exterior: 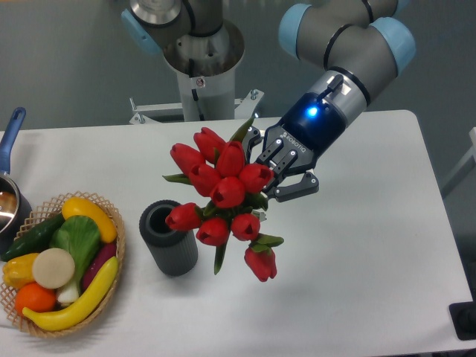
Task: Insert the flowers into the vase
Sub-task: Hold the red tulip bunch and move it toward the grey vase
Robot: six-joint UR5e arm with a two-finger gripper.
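- One white table (357, 245) is seen under everything.
- Flowers (227, 190) are held above the table, just right of the vase, blooms tilted left and near.
- Gripper (277, 181) jaws are closed on the flowers from the far right.
- Wicker basket (115, 260) of toy produce is set at the near left.
- Vase (169, 239) is stood upright between basket and flowers, its mouth unfilled.
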